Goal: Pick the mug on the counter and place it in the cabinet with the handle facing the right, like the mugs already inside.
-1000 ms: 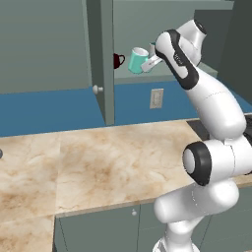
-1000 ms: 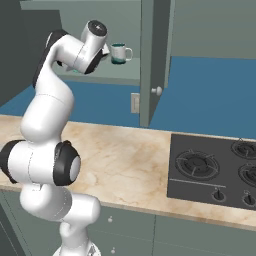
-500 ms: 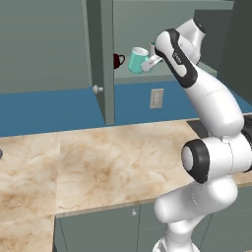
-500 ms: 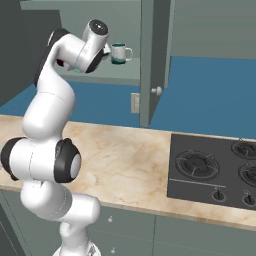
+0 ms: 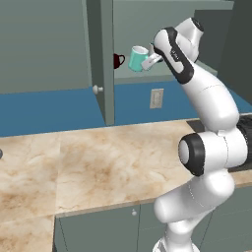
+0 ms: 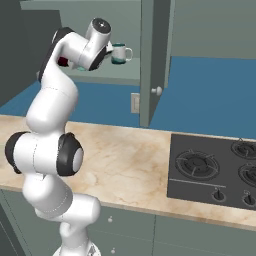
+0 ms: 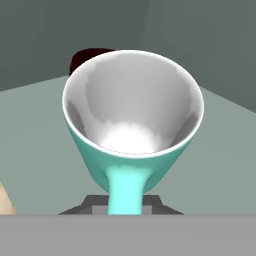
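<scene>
Mug (image 5: 139, 58) first: in the left base view it hangs tilted at the end of my arm, raised well above the counter (image 5: 98, 162) and level with the open cabinet (image 5: 128, 34). Its white mouth leans toward the cupboard opening, and its handle points back into my gripper (image 5: 151, 61), which pinches that handle; my fingers sit narrow around it. Just past the mug, deeper on the shelf, stands a dark red mug (image 5: 118, 60). The cabinet door (image 5: 101, 59) stands open edge-on, with its round knob (image 5: 98, 89) toward the camera.

In the right base view my hand covers most of what I carry. On the pale shelf (image 6: 107, 76) beside my wrist stands a white mug with a dark teal band (image 6: 119, 53), handle to the right. A black stovetop (image 6: 215, 170) lies in the counter (image 6: 125, 160) well below.

In the hand view the mug (image 7: 134, 120) faces me mouth-on, its white inside showing, the teal handle running down between my fingertips (image 7: 150, 202), closed tight on it. The dark red mug (image 7: 85, 57) peeks behind its rim, over the shelf (image 7: 40, 140).
</scene>
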Robot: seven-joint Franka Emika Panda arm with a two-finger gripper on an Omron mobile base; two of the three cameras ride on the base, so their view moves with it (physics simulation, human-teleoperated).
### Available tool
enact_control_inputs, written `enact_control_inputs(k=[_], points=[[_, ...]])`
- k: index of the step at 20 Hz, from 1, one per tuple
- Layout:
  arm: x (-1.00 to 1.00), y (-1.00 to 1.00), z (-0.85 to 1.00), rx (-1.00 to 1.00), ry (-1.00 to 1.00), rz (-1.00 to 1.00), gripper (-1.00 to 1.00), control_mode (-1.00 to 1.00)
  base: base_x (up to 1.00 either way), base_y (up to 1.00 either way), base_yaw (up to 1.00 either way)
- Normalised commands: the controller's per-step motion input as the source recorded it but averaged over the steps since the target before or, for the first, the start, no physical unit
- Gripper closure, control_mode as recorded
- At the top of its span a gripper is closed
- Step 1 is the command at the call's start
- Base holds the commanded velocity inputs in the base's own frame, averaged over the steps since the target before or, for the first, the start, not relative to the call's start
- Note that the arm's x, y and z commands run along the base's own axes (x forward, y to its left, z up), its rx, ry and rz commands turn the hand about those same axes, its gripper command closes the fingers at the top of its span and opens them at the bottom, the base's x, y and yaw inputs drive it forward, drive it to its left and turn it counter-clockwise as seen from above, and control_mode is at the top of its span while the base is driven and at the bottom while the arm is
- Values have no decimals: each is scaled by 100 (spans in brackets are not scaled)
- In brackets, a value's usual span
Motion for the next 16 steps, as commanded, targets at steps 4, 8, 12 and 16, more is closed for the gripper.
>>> enact_control_inputs(k=[4, 8, 12, 16], points=[[26, -5, -13, 0, 0, 0, 100, -100, 0, 0, 0], [29, -2, -14, 0, 0, 0, 100, -100, 0, 0, 0], [34, -1, -16, 0, 0, 0, 100, -100, 0, 0, 0], [36, 0, -16, -2, 0, 5, 100, -100, 0, 0, 0]])
